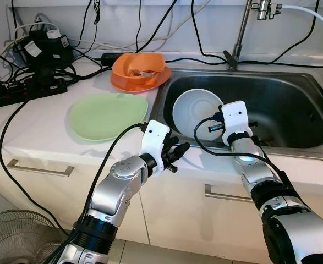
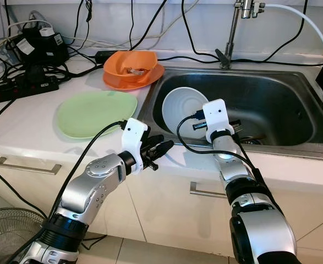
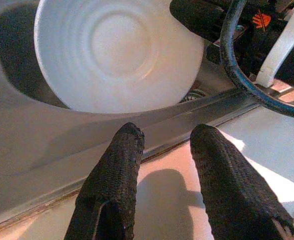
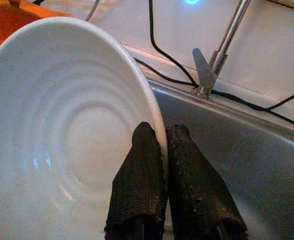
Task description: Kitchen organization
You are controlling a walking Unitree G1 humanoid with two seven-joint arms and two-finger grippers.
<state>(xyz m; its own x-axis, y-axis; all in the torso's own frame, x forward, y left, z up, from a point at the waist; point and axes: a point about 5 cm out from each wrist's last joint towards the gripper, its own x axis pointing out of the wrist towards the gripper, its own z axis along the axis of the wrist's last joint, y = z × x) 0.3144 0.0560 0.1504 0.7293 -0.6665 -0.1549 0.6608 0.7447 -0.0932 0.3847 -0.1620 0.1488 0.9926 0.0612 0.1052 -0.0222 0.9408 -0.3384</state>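
A white ribbed bowl (image 1: 193, 110) stands tilted on its edge in the steel sink (image 1: 293, 104), its hollow facing the front. My right gripper (image 4: 159, 134) is shut on the bowl's (image 4: 61, 135) rim, one finger inside and one outside. My left gripper (image 1: 180, 149) hovers open just over the counter's front strip beside the sink's near-left corner, pointing at the bowl (image 3: 116, 50). Nothing lies between its fingers (image 3: 116, 165).
A pale green plate (image 1: 107, 115) lies on the white counter left of the sink. Behind it an orange bowl on an orange plate (image 1: 139, 70) holds scraps. Power strips and black cables (image 1: 29, 88) crowd the back left. A faucet (image 1: 241, 33) rises behind the sink. A fan (image 1: 12, 236) stands on the floor.
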